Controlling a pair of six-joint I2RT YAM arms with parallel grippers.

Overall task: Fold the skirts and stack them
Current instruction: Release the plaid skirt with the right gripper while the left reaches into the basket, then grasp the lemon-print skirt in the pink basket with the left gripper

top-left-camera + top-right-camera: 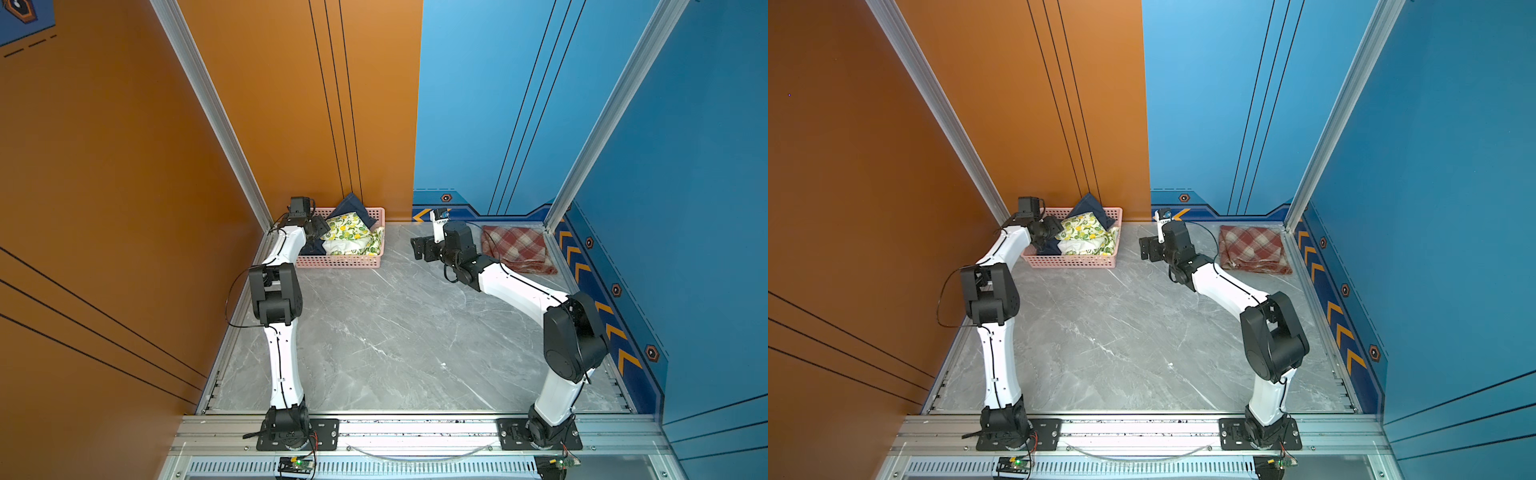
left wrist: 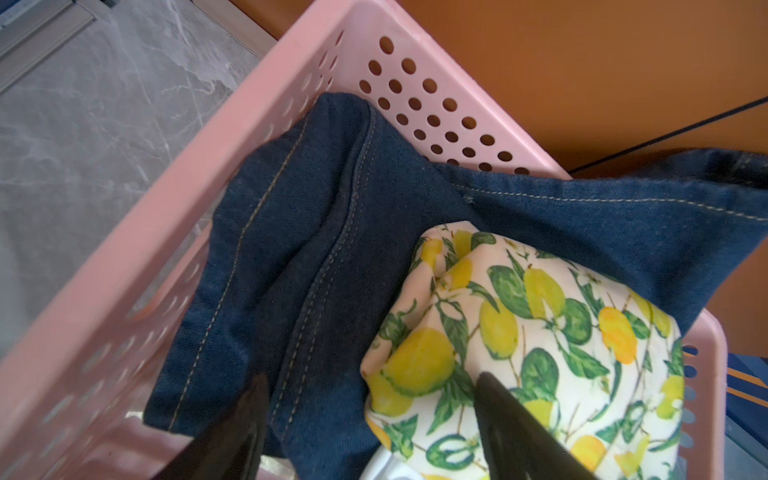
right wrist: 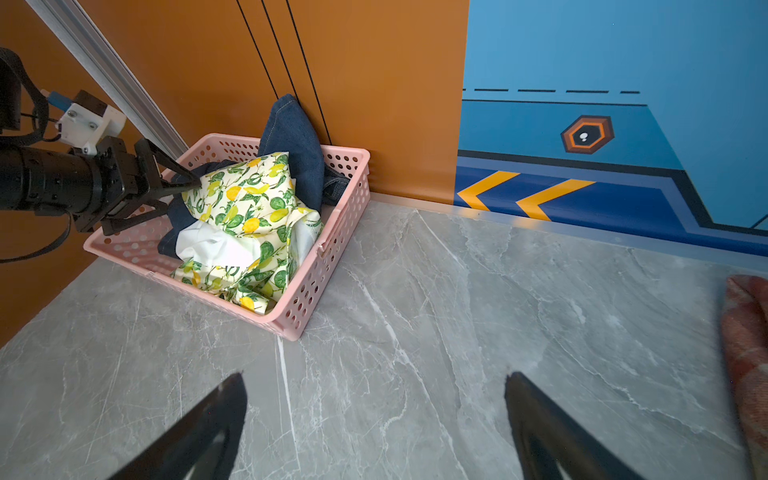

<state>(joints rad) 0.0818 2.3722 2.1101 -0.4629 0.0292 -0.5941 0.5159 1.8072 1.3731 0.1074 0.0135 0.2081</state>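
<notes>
— Where are the skirts?

— The rust-red and cream plaid woolly skirt [image 1: 517, 251] lies folded flat in the far right corner of the grey marble-patterned tabletop [image 1: 374, 332], close to the blue wall [image 1: 498, 124]. The white lemon-and-leaf print skirt [image 1: 353, 237] sits crumpled in the pink perforated plastic basket [image 1: 338, 262] at the far left. It lies on top of the dark blue denim skirt [image 1: 352, 204], one corner of which sticks up past the basket's back rim against the orange wall [image 1: 311, 124].

— And the left gripper?

— The left gripper [image 2: 370, 376] reaches into the basket from its left end with its jaws spread, one finger over the denim and the other over the lemon print. In the right wrist view one fingertip [image 3: 193, 182] meets the edge of the lemon cloth; whether it presses in cannot be told.

— The right one?

— The right gripper [image 3: 374, 376] hovers with its jaws wide apart above bare tabletop, between the basket and the plaid skirt, nearer the basket.
</notes>
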